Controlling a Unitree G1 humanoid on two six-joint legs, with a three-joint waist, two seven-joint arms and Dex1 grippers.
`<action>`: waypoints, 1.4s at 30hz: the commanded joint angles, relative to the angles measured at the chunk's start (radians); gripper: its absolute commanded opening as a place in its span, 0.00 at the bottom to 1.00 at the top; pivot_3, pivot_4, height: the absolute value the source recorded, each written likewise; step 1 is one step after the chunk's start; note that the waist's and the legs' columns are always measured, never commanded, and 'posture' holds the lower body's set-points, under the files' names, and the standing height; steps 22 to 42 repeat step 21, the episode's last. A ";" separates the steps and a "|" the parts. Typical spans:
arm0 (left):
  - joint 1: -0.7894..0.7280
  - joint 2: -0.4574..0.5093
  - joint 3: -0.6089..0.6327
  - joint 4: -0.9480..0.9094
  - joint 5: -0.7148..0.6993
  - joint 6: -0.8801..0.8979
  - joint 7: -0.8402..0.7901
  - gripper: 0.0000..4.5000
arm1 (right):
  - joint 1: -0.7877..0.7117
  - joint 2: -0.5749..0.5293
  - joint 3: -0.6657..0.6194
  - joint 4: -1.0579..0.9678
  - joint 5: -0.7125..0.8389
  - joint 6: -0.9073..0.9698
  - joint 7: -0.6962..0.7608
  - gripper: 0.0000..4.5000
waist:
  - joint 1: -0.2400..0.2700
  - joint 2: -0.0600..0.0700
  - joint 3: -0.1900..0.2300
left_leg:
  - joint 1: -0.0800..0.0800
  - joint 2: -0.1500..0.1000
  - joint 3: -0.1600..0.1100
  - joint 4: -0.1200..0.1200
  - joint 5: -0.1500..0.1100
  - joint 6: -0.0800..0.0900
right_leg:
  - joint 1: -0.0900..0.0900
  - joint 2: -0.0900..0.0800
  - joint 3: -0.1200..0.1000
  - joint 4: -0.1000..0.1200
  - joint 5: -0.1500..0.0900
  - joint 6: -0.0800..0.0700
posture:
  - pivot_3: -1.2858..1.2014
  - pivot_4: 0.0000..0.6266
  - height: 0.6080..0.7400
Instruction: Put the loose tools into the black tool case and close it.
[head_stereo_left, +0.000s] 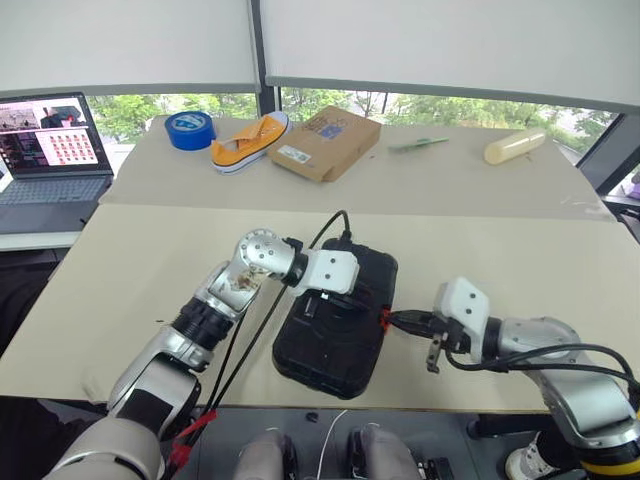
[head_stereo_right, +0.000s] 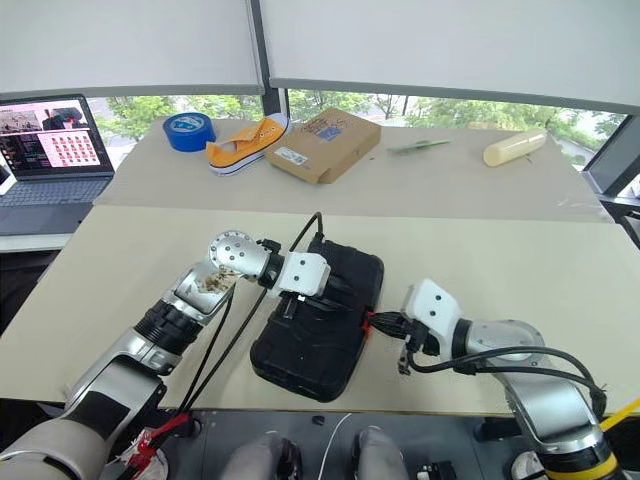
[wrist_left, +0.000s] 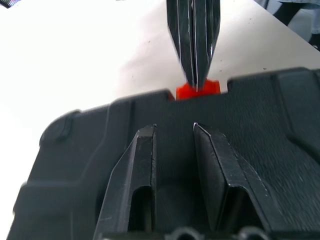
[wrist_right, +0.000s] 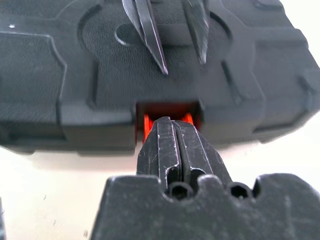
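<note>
The black tool case (head_stereo_left: 335, 345) lies shut on the beige table, near its front edge. Its lid is down, and an orange latch (wrist_left: 197, 91) sits on the side facing my right arm. My left gripper (wrist_left: 174, 127) rests over the lid, open, with its two fingers apart and nothing between them. From the right, my right gripper (wrist_right: 172, 122) is shut, its tips pressed together against the orange latch (wrist_right: 147, 122). The same contact shows in the head view, at the latch (head_stereo_left: 384, 320). The loose tools are out of view.
At the back of the table stand a blue tape roll (head_stereo_left: 190, 130), a yellow shoe (head_stereo_left: 250, 142), a brown cardboard box (head_stereo_left: 325, 143), a small green item (head_stereo_left: 418, 144) and a cream cylinder (head_stereo_left: 515, 145). An open laptop (head_stereo_left: 50, 150) sits far left.
</note>
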 joint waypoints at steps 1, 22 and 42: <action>0.088 0.124 0.071 -0.036 -0.034 0.144 -0.037 0.44 | 0.029 -0.075 -0.171 0.008 0.115 0.022 0.101 0.19 | -0.001 0.000 0.000 | 0.000 0.000 0.000 0.000 0.000 0.000 | 0.000 0.000 0.000 0.000 0.000 0.000 | 0.52 0.24 0.93; 0.620 0.591 0.722 -0.367 -0.486 0.591 -0.044 1.00 | 0.031 -0.298 -0.356 0.398 0.288 0.004 0.548 0.93 | 0.015 0.013 0.015 | -0.006 0.000 -0.002 -0.010 0.003 -0.006 | -0.005 -0.005 -0.004 -0.010 0.001 -0.002 | 0.52 0.24 0.93; 0.620 0.591 0.722 -0.367 -0.486 0.591 -0.044 1.00 | 0.031 -0.298 -0.356 0.398 0.288 0.004 0.548 0.93 | 0.015 0.013 0.015 | -0.006 0.000 -0.002 -0.010 0.003 -0.006 | -0.005 -0.005 -0.004 -0.010 0.001 -0.002 | 0.52 0.24 0.93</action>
